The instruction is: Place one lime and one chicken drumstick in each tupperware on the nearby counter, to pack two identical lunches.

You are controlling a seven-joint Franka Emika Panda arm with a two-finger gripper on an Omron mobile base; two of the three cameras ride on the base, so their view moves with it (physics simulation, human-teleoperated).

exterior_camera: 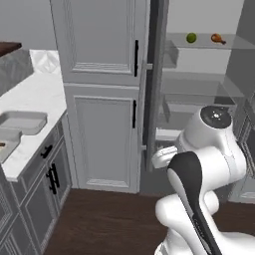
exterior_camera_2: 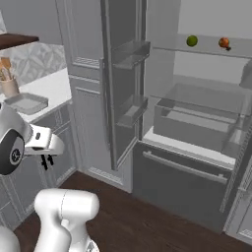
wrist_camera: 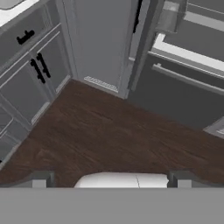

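A lime [exterior_camera: 191,38] and a chicken drumstick [exterior_camera: 217,38] lie side by side on the top shelf of the open fridge, the lime [exterior_camera_2: 192,41] left of the drumstick [exterior_camera_2: 224,43]. One tupperware [exterior_camera: 22,122] sits on the white counter [exterior_camera: 42,94] at the left, also seen as a grey tray [exterior_camera_2: 27,103] in the right base view. A second tupperware [exterior_camera: 7,142] is cut off by the left edge. My gripper [wrist_camera: 111,179] is open and holds nothing. It hangs low in front of the fridge, pointing down at the dark wooden floor, well below and apart from the shelf.
The fridge door [exterior_camera_2: 123,83] stands open, with door bins on its inner side. A drawer [exterior_camera_2: 197,123] and a lower freezer front [exterior_camera_2: 182,172] fill the fridge below the shelf. A beige utensil cup [exterior_camera_2: 9,86] stands behind the tray. Grey cabinets [wrist_camera: 30,74] line the left.
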